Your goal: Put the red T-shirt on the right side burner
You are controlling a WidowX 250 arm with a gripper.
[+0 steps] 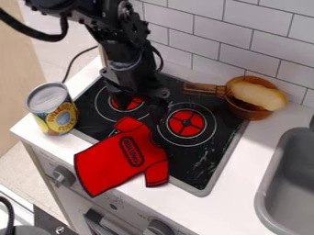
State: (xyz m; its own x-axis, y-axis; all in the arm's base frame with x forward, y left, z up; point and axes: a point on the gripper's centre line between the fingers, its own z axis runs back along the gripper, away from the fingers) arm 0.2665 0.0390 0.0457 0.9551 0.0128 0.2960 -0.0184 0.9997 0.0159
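The gripper (141,108) hangs over the stove top (197,170), its fingers apart, part of a red burner (133,104) visible between them. The fingertips are black on black and hard to make out. Just below them is the red T-shirt (116,163), lying askew across the stove top's front edge and the counter (245,160), with its lower end reaching past the counter's front edge. Whether the shirt touches the fingers, I cannot tell. The other red burner (186,123), on the right in the view, is in plain sight near the shirt.

A can (59,112) stands on the counter at the left. At the back right, a brown pan (246,110) holds a pale, oblong piece of food (257,95) that hides part of its inside. The gray sink (291,176) is cut off by the right edge. White tiles (205,36) cover the wall behind; the knobbed stove front (80,195) is cut off below.
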